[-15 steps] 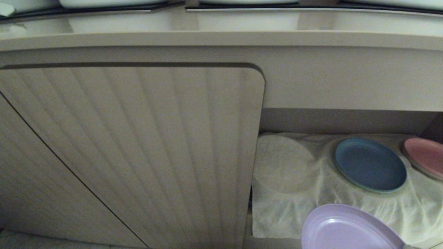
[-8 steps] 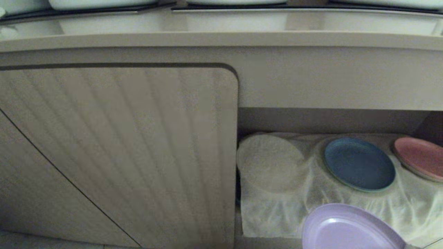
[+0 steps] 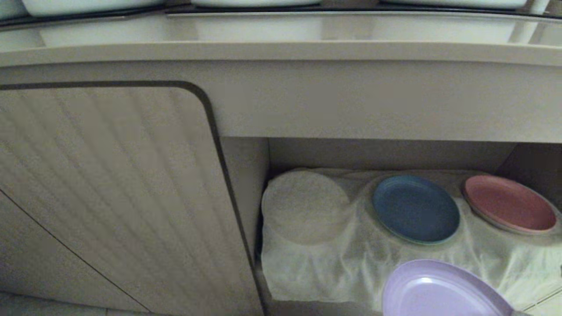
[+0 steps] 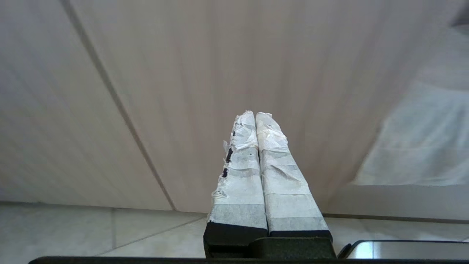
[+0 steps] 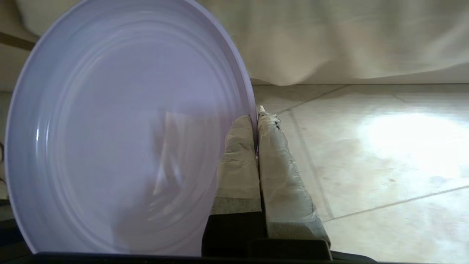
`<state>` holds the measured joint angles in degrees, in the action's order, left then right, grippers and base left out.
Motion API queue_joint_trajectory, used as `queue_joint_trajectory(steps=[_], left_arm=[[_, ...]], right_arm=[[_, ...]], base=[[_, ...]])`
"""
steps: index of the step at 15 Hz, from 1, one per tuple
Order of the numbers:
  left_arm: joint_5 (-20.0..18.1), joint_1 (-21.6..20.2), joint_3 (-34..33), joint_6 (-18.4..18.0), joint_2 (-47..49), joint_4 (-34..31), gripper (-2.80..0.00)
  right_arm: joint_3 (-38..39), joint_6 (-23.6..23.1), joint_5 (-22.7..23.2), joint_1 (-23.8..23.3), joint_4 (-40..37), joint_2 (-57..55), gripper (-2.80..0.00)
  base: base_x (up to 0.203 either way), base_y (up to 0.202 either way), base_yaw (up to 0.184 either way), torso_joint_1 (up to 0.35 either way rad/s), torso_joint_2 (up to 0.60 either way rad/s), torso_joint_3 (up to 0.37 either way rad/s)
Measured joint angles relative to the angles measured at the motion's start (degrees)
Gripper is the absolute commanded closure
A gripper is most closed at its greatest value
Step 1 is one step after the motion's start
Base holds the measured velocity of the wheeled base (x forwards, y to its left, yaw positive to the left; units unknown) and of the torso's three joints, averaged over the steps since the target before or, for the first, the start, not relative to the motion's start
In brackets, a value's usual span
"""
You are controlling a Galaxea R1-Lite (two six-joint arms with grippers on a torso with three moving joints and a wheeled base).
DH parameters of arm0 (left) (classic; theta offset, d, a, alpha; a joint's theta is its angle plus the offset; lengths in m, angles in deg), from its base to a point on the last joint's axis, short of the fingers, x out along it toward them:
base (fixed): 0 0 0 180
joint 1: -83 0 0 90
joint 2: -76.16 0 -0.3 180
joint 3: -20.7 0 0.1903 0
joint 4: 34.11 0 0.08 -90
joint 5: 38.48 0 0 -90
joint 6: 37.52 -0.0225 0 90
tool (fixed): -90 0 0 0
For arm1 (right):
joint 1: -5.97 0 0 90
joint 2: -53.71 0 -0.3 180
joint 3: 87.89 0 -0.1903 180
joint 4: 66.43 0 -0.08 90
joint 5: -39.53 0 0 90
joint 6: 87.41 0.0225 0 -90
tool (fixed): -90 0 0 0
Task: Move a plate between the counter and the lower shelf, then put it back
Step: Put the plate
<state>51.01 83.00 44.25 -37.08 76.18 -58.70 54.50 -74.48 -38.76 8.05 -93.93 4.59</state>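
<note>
The plate [image 3: 443,289] is sitting at the near right of the head view, in front of the lower shelf [image 3: 351,263] and clear of its cloth, pinched by its rim in the right gripper [image 5: 256,121], whose jaws are squeezing tight on that edge. From the right wrist the plate [image 5: 121,139] is standing on edge beside the taped fingers [image 5: 238,165], over the tiled floor [image 5: 366,165]. On the shelf's white cloth a blue plate [image 3: 415,209] is lying in the middle and a pink plate [image 3: 509,204] to its right, with a round covered shape [image 3: 305,206] at the left. The ribbed cabinet door [image 3: 109,197] is filling the left. The bench [image 3: 281,33] is running along the far top. The left gripper [image 4: 255,117] is hanging with its jaws pressed together, empty, facing that door [image 4: 220,55].
</note>
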Motion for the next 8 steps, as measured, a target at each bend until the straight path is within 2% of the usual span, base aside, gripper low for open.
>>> queue_joint_trajectory(steps=[8], left_arm=[[-0.01, 0.00, 0.00, -0.02, 0.00, 0.01, 0.00]], right_arm=[[0.10, -0.06, 0.00, -0.09, -0.07, 0.02, 0.00]], base=[[0.000, -0.194, 0.000, 0.003, 0.00, 0.004]])
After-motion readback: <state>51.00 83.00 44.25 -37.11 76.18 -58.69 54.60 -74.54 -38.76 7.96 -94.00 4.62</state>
